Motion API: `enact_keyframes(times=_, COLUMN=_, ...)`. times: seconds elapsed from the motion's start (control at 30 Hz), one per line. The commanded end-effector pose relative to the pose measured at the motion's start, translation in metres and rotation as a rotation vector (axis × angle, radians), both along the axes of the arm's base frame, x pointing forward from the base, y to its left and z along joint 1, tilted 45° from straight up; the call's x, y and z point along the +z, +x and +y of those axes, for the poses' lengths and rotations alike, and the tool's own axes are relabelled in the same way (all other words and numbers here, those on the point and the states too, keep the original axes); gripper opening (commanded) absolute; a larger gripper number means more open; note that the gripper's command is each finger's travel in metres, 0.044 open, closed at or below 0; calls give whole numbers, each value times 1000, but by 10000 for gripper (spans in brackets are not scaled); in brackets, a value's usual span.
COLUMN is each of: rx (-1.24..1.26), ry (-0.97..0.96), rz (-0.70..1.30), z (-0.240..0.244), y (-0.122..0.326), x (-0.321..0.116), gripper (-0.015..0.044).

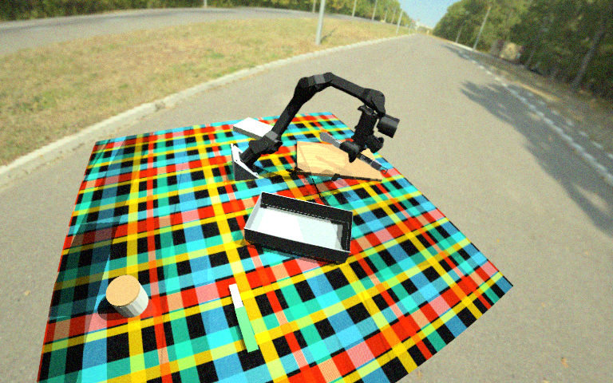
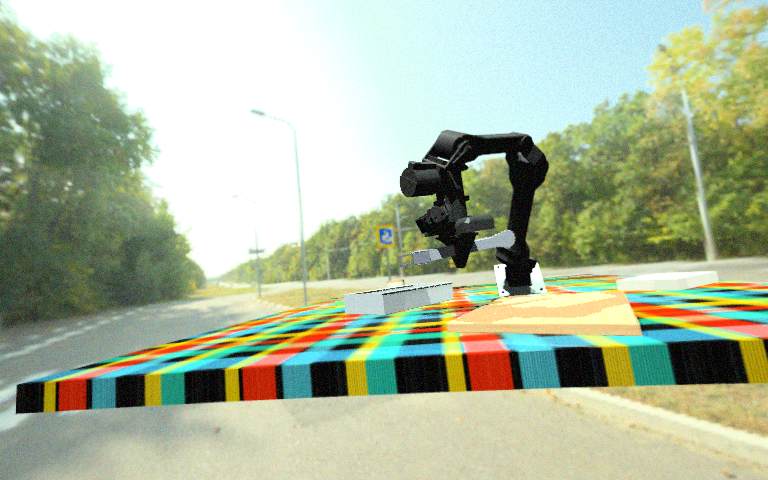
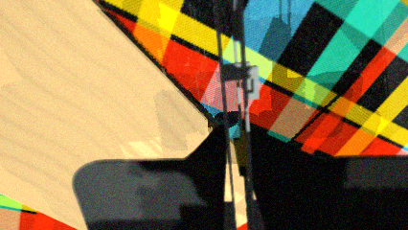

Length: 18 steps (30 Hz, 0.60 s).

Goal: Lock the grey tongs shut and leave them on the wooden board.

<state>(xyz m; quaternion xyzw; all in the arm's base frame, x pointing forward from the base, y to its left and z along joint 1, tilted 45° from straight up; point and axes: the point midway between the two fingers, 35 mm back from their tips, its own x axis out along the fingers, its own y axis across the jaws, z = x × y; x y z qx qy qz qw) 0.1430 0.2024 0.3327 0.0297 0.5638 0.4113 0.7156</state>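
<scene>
The grey tongs (image 1: 330, 139) (image 2: 496, 239) (image 3: 235, 73) hang in the air above the wooden board (image 1: 310, 163) (image 2: 546, 327) (image 3: 72, 72). My gripper (image 1: 352, 157) (image 2: 461, 261) (image 3: 232, 131) is shut on the tongs near their middle. Their arms are squeezed close together. In the exterior view the wide, rounded tip end is on the right and a little higher than the hinge end on the left, so the tongs tilt slightly. Whether the lock inside the hinge is engaged cannot be seen. The roasting tin (image 1: 276, 240) (image 2: 364, 303) holds no tongs.
The tin stands in front of the board on the plaid table (image 1: 195, 365) (image 2: 483, 368). A white block (image 1: 253, 127) (image 2: 668, 280) lies behind the arm's base. A round canister (image 1: 132, 303) and a green and white bar (image 1: 244, 325) are at the front left.
</scene>
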Motion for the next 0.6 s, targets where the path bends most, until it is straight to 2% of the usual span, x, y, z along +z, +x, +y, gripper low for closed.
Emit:
enact_keyframes(times=0.0, rx=133, ry=-10, rz=-116, z=1, y=-8, x=2, gripper=-150)
enact_keyframes(times=0.57, rx=731, ry=-36, rz=-599, z=10, y=-42, x=9, gripper=-150)
